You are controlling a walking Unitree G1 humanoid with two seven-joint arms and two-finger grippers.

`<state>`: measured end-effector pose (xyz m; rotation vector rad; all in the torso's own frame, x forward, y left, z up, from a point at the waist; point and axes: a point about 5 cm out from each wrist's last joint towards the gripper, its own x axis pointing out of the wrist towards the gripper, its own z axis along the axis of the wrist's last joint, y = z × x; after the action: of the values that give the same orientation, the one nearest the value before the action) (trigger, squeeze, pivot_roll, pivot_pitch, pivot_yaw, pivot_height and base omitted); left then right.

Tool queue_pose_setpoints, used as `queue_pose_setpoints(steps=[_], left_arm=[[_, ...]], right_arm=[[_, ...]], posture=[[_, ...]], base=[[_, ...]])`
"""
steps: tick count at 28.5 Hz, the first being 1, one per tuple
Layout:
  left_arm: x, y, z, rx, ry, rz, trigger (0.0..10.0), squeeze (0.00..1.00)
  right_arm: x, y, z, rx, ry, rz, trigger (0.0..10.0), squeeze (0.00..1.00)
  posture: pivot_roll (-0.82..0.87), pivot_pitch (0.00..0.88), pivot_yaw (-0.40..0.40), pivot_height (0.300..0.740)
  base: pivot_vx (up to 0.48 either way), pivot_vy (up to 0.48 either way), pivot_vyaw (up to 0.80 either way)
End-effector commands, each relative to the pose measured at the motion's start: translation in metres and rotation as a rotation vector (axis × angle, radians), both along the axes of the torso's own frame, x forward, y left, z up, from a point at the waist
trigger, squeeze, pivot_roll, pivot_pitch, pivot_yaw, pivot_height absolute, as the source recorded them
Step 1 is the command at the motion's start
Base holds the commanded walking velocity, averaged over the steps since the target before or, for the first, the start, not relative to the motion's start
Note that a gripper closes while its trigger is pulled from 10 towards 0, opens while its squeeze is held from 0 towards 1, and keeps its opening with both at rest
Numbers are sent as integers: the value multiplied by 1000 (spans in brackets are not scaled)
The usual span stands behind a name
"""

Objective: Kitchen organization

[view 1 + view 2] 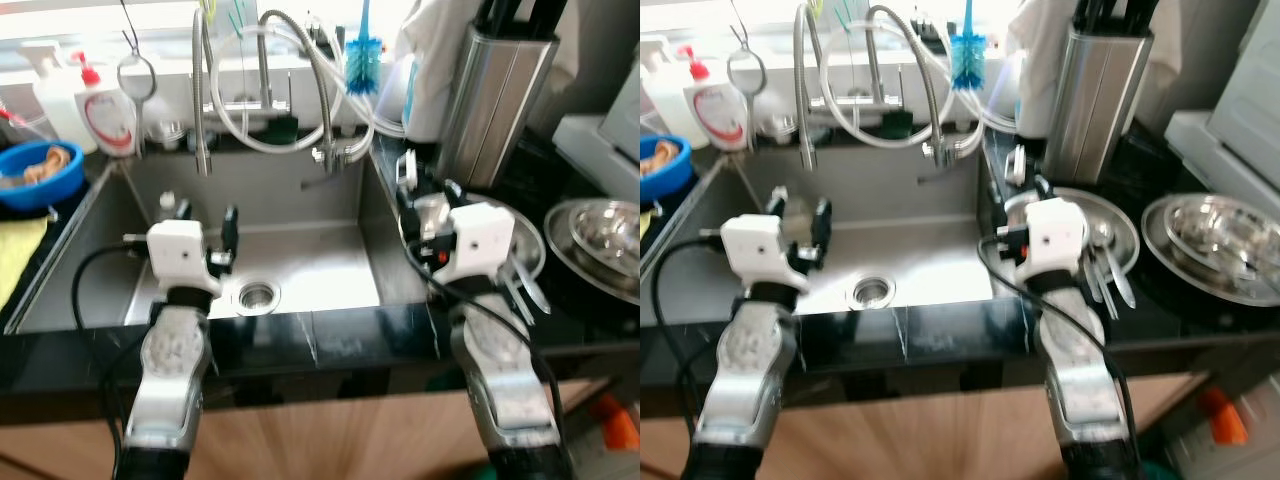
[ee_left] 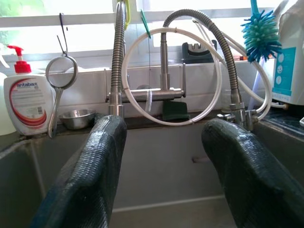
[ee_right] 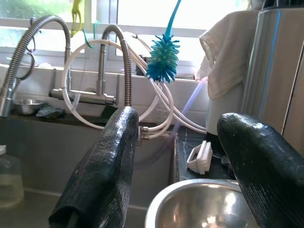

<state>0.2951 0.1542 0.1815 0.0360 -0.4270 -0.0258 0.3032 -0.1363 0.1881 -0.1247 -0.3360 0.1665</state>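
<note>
Two silver arms reach out over the near edge of the black desk [image 1: 330, 335]. The left tool [image 2: 164, 156] hangs over the steel sink [image 1: 300, 255], and its two black fingers [image 2: 90, 175] are spread wide apart with nothing between them. The right tool [image 3: 178, 166] sits at the right side of the sink, above a shiny round metal bowl [image 3: 199, 206] on the desk. Its fingers [image 3: 102, 171] are wide apart too and hold nothing.

The round drain [image 1: 257, 294] lies in the middle of the sink floor. At the far wall stand the bendy silver taps [image 1: 265, 100] with loops of white hose [image 2: 142, 71]. A blue bottle brush [image 1: 364, 55] hangs above them on the right. A small round metal strainer [image 1: 137, 75] hangs on the far left, beside a white soap bottle with a red pump [image 1: 100, 110]. A small steel bowl [image 2: 78, 118] sits on the ledge near that bottle.

On the desk to the left rest a blue bowl [image 1: 40, 175] and a yellow cloth [image 1: 18, 250]. On the right, a tall steel knife holder [image 1: 495, 100] stands far back, with a white cloth [image 3: 223, 52] just beside it. Near it lies a round steel bowl with spoons, and further right a stack of steel bowls [image 1: 605, 240].
</note>
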Motion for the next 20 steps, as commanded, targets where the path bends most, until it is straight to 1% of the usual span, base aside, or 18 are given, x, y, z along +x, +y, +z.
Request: queue_pose_setpoints(steps=[1, 4, 7, 9, 14, 15, 20], left_arm=[[0, 2, -1, -7, 6, 7, 10000, 0], [1, 3, -1, -21, 10, 8, 10000, 0], [1, 3, -1, -31, 14, 8, 10000, 0], [1, 3, -1, -27, 14, 7, 10000, 0], [1, 2, -1, -21, 9, 3, 10000, 0], [1, 1, 0, -5, 4, 3, 10000, 0], [3, 1, 2, -9, 1, 1, 10000, 0]], right_arm=[[-1, 1, 5, 8, -12, 7, 10000, 0], [-1, 1, 3, 15, -5, 3, 10000, 0], [-1, 0, 2, 13, 11, -1, 10000, 0], [-1, 0, -1, 10, 31, -3, 10000, 0], [-1, 0, -2, 18, 35, 2, 10000, 0], [-1, 0, -2, 18, 37, 2, 10000, 0], [0, 1, -2, 18, 40, 3, 10000, 0]], posture=[[-125, 0, 26, 740], [-127, 0, 27, 740], [-127, 0, 27, 740], [-127, 0, 27, 740], [-125, 0, 30, 740], [-125, 0, 30, 740], [-120, 0, 31, 740]], base=[[0, 0, 0], [0, 0, 0], [0, 442, 0], [0, 480, -625], [0, 420, -622], [0, 0, -619], [0, 0, -621]])
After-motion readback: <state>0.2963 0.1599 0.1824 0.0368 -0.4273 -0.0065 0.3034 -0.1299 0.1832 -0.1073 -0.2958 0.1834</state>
